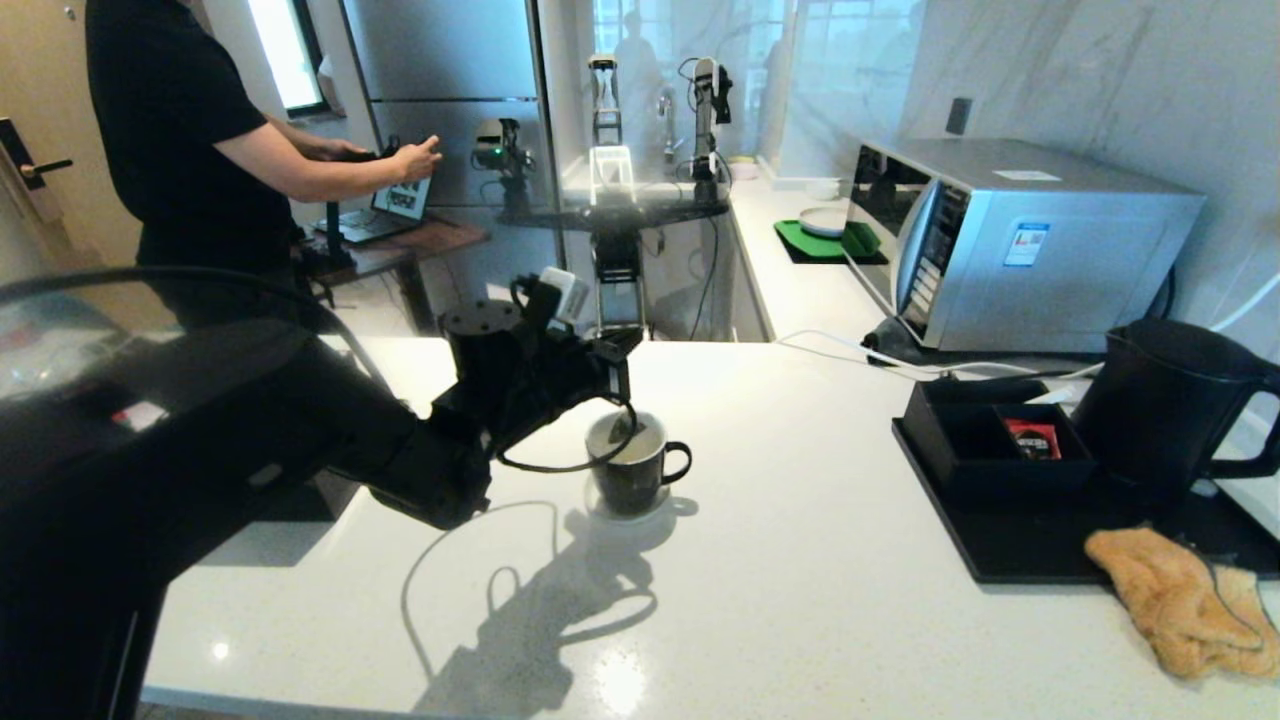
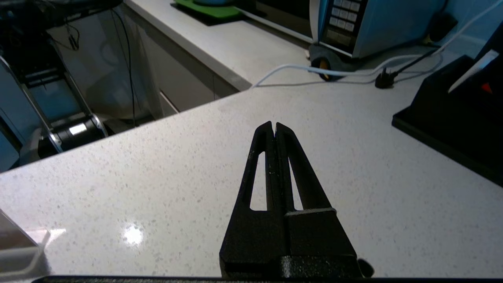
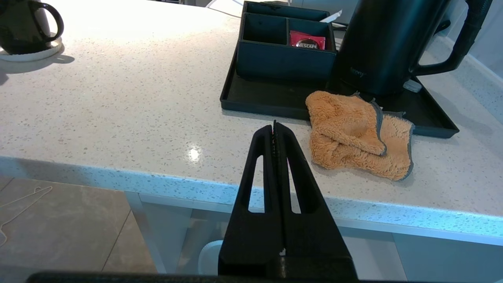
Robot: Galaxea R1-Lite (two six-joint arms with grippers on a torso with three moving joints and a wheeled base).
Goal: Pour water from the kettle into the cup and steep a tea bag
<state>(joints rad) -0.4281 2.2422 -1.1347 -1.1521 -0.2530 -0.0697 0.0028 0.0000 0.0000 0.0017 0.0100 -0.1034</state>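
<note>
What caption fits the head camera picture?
Left gripper hovers shut above the cup; kettle waits on its tray.

Readable text: "NESCAFE", white on red sachet (image 3: 307,40), standing in front-right compartment of my black box (image 3: 285,59) on the tray (image 3: 251,103). Kettle (image 3: 381,43) carries a faint brand mark low on body, illegible. Microwave (image 1: 1010,240) sticker: unreadable.

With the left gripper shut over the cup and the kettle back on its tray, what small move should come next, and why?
Probably lift the left gripper straight up a little. It is shut just above the cup, which already looks filled, while the kettle stands on the tray. Whether it pinches a tea bag string is not visible.
</note>
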